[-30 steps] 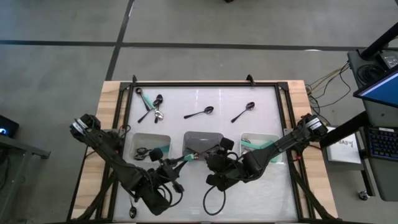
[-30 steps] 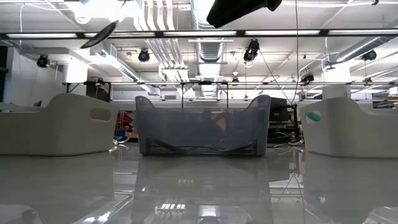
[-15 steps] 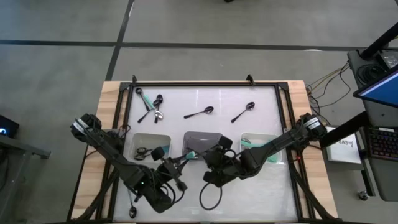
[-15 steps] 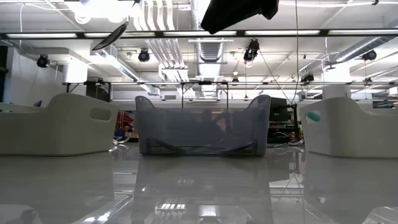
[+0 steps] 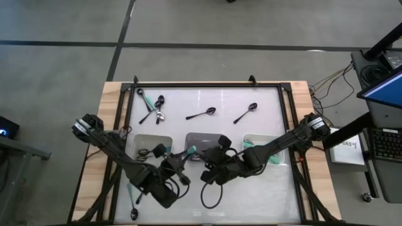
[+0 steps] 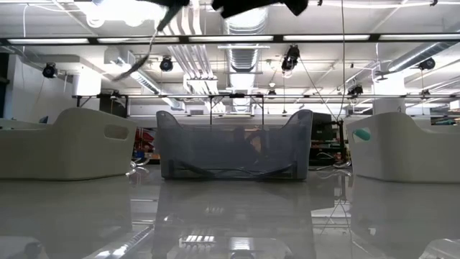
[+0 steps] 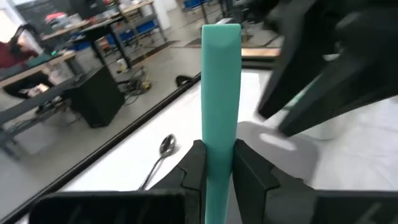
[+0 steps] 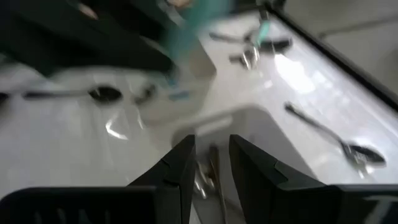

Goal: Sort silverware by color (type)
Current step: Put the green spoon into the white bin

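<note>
Above white table (image 5: 207,100), left tool (image 7: 216,163) clamped on mint-green spoon (image 7: 221,87).

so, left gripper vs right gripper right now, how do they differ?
Left gripper is shut on a mint-green spoon, handle sticking straight out between its fingers; right gripper holds nothing, its fingers parted with a gap. Left gripper sits by the left tray; right gripper sits near the grey middle tray. Both are raised above the table.
</note>
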You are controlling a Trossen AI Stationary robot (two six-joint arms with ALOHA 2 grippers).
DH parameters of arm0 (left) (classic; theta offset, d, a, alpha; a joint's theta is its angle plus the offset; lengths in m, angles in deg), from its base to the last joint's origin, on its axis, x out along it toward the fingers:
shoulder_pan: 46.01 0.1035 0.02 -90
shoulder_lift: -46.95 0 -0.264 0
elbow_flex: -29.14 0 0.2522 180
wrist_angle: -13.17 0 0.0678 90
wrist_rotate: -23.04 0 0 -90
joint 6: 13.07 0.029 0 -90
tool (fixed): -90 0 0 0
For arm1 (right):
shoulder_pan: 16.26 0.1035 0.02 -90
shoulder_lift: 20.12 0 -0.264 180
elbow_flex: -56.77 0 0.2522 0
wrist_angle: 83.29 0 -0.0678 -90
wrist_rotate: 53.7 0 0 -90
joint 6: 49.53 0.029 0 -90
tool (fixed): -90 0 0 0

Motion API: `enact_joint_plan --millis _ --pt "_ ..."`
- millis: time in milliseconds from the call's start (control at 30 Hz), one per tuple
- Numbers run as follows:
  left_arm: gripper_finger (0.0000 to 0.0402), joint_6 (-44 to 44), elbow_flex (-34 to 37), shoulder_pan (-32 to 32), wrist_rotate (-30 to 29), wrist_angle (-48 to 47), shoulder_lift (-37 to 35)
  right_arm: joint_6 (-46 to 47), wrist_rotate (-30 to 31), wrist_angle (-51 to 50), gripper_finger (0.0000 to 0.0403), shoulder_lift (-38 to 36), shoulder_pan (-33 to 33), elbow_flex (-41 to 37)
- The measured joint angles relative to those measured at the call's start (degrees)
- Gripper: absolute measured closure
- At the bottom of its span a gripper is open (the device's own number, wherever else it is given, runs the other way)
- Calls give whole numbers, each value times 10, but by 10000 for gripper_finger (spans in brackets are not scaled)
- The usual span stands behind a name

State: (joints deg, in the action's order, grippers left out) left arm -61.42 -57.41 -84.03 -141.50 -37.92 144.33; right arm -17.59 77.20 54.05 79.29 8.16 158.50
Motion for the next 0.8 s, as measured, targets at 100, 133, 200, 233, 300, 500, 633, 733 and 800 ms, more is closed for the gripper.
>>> enact_joint_plan --millis 100,133,200,233,300,500,633,733,800 --pt "369 -43 20 16 0 -8 0 -35 14 35 312 -1 5 0" --pt "369 -57 27 20 0 -8 0 -45 24 43 312 -1 5 0" --pt "369 -86 38 24 0 -8 0 -54 44 52 312 -2 6 0" --pt "369 -99 43 24 0 -8 0 -56 51 55 312 -2 6 0" --pt "369 -118 51 24 -5 -8 0 -57 67 58 312 -2 6 0" --pt "369 -132 55 22 -15 -6 0 -65 89 60 312 0 0 0" --pt "369 -132 54 22 -17 1 0 -67 86 71 312 0 -5 0" --pt "369 -132 54 22 -25 8 0 -67 82 70 312 0 -9 0" --pt "369 -132 54 22 -25 8 0 -71 67 70 312 0 -13 0"
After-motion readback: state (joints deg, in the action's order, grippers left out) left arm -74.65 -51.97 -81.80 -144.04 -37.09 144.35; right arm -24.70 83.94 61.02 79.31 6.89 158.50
